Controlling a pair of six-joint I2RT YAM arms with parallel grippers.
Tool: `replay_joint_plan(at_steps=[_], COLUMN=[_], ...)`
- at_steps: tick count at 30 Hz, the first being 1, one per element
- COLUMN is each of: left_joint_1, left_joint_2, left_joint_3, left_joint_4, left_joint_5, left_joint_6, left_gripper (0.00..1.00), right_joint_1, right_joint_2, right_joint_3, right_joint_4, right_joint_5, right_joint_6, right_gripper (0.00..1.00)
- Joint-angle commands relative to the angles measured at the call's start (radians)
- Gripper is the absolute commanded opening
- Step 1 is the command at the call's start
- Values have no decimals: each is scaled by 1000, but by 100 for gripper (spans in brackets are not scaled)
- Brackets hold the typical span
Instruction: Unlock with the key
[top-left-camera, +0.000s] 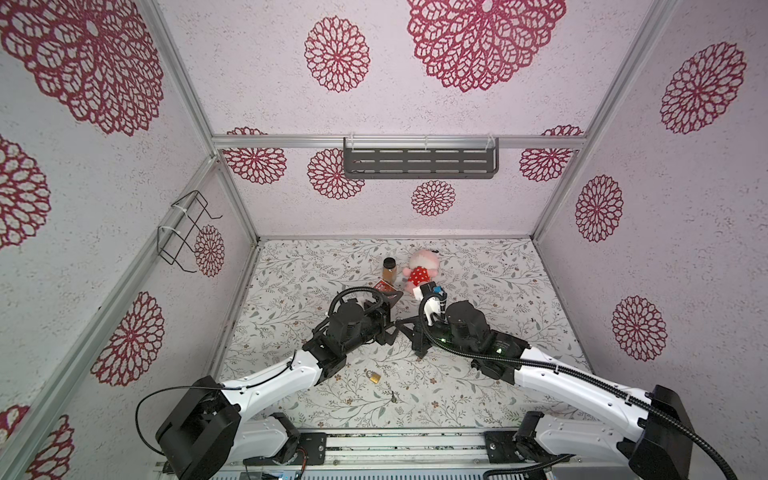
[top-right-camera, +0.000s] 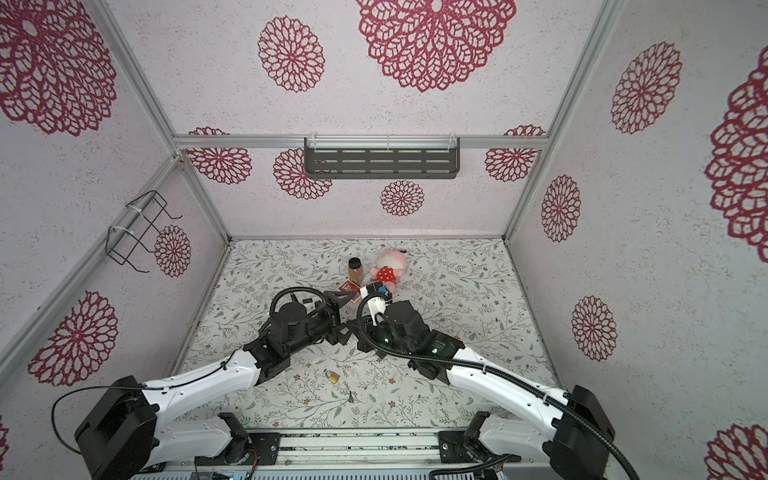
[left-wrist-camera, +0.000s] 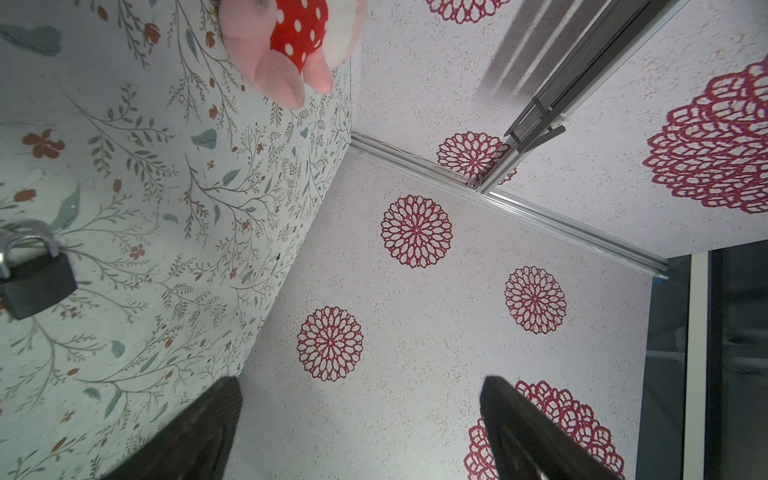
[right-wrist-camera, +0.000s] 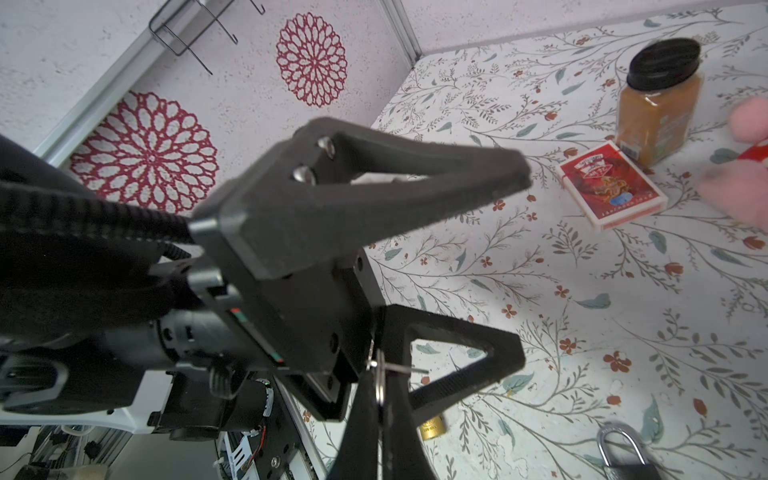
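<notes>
Looking down in both top views, I have the two arms meeting tip to tip over the middle of the worktop (top-left-camera: 519, 291). The left end effector (top-left-camera: 397, 309) (top-right-camera: 347, 309) stands spread wide and holds nothing. The right end effector (top-left-camera: 401, 323) (top-right-camera: 353, 323) is closed to a point just beside it. A brass padlock (top-left-camera: 373, 376) (top-right-camera: 333, 377) lies flat toward the front edge, a little left of the midline. A loose key (top-left-camera: 392, 397) (top-right-camera: 351, 398) lies just beside it, nearer that edge. A spice jar (top-left-camera: 389, 270), a red card box (top-left-camera: 383, 286) and a plush toy (top-left-camera: 419, 272) sit together in the back half, well apart from the padlock.

In the left wrist view the left end effector's fingers (left-wrist-camera: 199, 432) gape apart, empty, aimed at a patterned wall. A dark padlock (left-wrist-camera: 35, 286) lies on the worktop off to one side — I cannot tell whether its shackle is latched.

In the right wrist view the right end effector's fingers (right-wrist-camera: 361, 432) are pressed together on a ringed key (right-wrist-camera: 379, 388), pinched at their tips. The tips sit close against the base of one open finger of the left end effector; I cannot tell if they touch. Both padlocks lie on the worktop beyond — the brass one closer to the tips.
</notes>
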Motion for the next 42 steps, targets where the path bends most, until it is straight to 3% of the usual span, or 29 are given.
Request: replay_joint_plan(at_steps=[1,22,42], left_joint_1=[-9,-8,-7], left_joint_2=[2,-8,-50], left_joint_3=[18,-41,-61], left_joint_4=[39,104,48], left_joint_5=[-11,-43,-73], left_joint_6=[-24,-62,-55], left_gripper=[93,65,20], right_joint_1=[-2,-10,-20], right_joint_2=[1,-31,-40], right_joint_3=[30,-27,-25], right_joint_4=[47,1,-25], right_joint_5=[-14,15,19], right_joint_6=[5,5,-7], right_gripper=[0,0,0])
